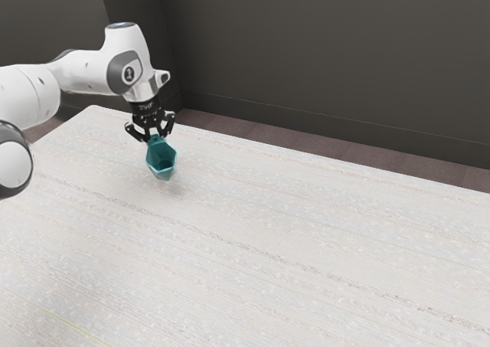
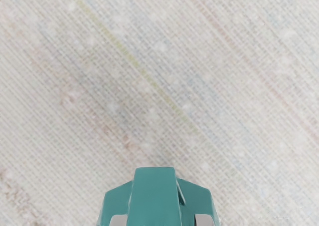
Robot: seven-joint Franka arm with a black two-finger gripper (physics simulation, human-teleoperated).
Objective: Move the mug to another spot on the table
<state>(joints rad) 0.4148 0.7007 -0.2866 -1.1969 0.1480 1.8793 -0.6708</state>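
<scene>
So, starting at the near end: the table (image 1: pixel 306 270) is taking up the whole lower and right part of the exterior frame, pale and streaky. That is loads of open room running toward the lower right. Its near and right sides are getting cut off by the frame, so those edges aren't showing. The edges showing are part of the left one and the far one, running diagonally from the upper left down toward the right.

Further back, in the upper left of the frame, the mug (image 1: pixel 161 160) is hanging tilted from the gripper (image 1: pixel 155 138). It's quite close to that far edge. The two black fingers are pinching in on its upper part from both sides, only narrowly spread. A faint shadow is sitting just below it, and whether the base is touching the tabletop is hard to call. In the wrist view the mug (image 2: pixel 155 196) is showing as a teal faceted shape right under the hand, partly cropped, with bare table (image 2: pixel 149 76) beyond it. The handle isn't easy to make out.

The arm (image 1: pixel 84 71) is coming in from the left and getting cut off there. Behind everything, a brownish floor (image 1: pixel 344 148) strip and a dark wall (image 1: pixel 344 48) are closing things off.

Count: one mug, one arm, one gripper, one table.
</scene>
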